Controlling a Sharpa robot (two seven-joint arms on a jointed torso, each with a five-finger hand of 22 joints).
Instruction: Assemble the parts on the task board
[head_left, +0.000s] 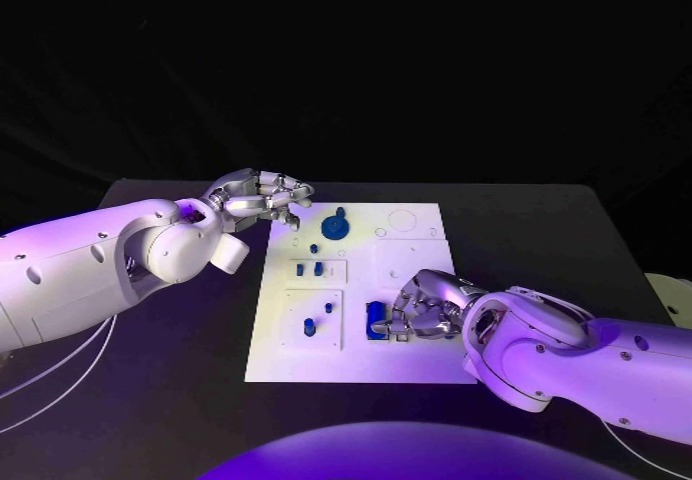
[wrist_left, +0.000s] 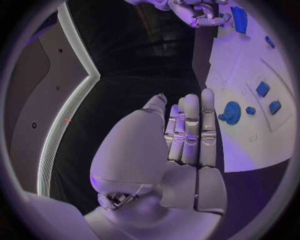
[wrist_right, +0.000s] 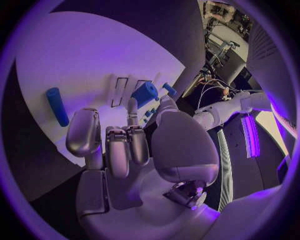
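White and flat, the rectangular task board (head_left: 418, 360) lies in the middle of a black table (head_left: 548, 215), with shallow outlined recesses across its surface. Small blue parts sit on it: a round disc with a stem (head_left: 335, 225) near the far edge, two little blocks (head_left: 309, 269) in a framed recess at the centre, and an oval piece (head_left: 309, 326) in a nearer recess.

At the board's far left corner, the silver left hand (head_left: 263, 199) hovers with its jointed fingers curled inward and nothing in them; its wrist view shows those fingers lying straight together beside the board, so how tightly it is clenched is hard to judge.

On the near right part of the board, the right hand (head_left: 421, 310) hovers well above a tall blue block (head_left: 376, 320), fingers closed, not touching it. From the right wrist, a smooth blue cylinder (wrist_right: 57, 106) lies on the board and a chunkier blue piece (wrist_right: 144, 94) stands just beyond the fingers (wrist_right: 132, 142).
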